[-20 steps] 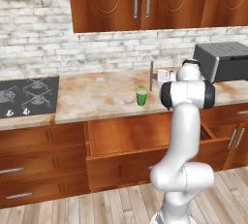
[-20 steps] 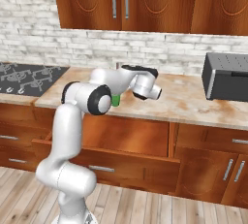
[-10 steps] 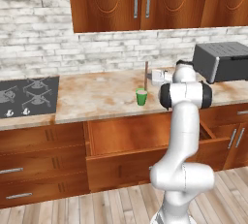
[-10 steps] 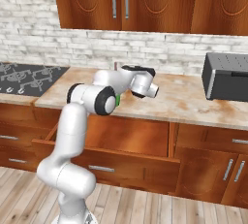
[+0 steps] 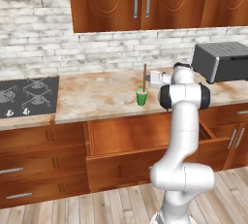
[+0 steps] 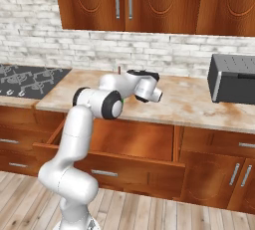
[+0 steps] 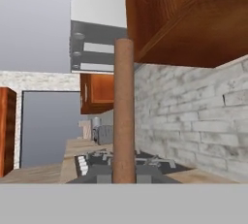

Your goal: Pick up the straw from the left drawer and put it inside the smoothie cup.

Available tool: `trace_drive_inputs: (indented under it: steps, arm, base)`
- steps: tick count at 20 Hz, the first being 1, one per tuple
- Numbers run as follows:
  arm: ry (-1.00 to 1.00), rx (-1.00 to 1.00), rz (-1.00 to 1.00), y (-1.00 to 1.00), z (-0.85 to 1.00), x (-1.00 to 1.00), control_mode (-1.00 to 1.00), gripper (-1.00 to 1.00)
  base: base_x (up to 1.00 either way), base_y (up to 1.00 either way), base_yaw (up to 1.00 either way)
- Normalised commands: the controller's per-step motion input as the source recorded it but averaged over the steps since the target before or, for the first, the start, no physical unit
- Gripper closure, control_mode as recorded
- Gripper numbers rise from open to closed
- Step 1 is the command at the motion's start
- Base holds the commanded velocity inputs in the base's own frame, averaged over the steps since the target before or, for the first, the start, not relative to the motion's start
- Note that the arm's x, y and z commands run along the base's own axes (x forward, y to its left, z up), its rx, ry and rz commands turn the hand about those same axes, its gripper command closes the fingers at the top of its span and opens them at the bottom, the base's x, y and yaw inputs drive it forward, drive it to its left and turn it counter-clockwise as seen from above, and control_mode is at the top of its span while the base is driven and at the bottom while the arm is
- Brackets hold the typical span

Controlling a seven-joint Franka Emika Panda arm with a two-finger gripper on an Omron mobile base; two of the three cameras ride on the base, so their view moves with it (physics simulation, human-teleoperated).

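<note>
Straw (image 5: 145, 75) is standing upright in the end effector (image 5: 149, 79), which is clenching it from the right side, just above the smoothie cup (image 5: 141, 97). In the left base view the stick's lower end is reaching down to the cup's rim; whether the tip is already inside the cup cannot be told. The green cup is sitting on the desk (image 5: 101, 97), right of the stovetop (image 5: 26, 95) and left of the grey toaster oven (image 5: 223, 61).

In the right base view the arm's white forearm is covering the cup, and just the top of the straw (image 6: 118, 69) is poking up behind the arm, far from the camera and near the brick wall (image 6: 89, 47). In the hand view the straw (image 7: 124, 111) is rising as a thick brown column through the middle, with the stovetop (image 7: 126, 162) lying beyond it and the wall cabinets (image 7: 189, 14) hanging overhead.

Below the desk, the left drawer (image 5: 135, 157) is standing pulled out, its flat front panel facing the robot and its inside lying open.
</note>
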Motion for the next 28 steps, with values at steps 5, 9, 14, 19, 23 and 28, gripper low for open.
trace_drive_inputs:
  steps: [5,9,14,19,23,28]
  arm:
    - [-0.04,0.0,-0.01,0.0,-0.02,0.3,-1.0,1.0]
    - [-0.04,0.0,-0.02,0.0,-0.11,0.19,-1.0,1.0]
    - [-0.01,0.0,-0.02,0.0,-0.26,0.06,-1.0,1.0]
    - [0.0,-0.01,-0.01,0.0,-0.15,-0.08,-1.0,1.0]
    - [0.0,-0.03,-0.01,0.0,0.0,-0.32,-1.0,1.0]
    - [0.0,-0.03,-0.01,0.0,0.0,-0.24,-1.0,-1.0]
  base:
    - [0.0,0.0,0.0]
    - [0.0,0.0,0.0]
    - [0.0,0.0,0.0]
    - [0.0,0.0,0.0]
    - [0.0,0.0,0.0]
    - [0.0,0.0,0.0]
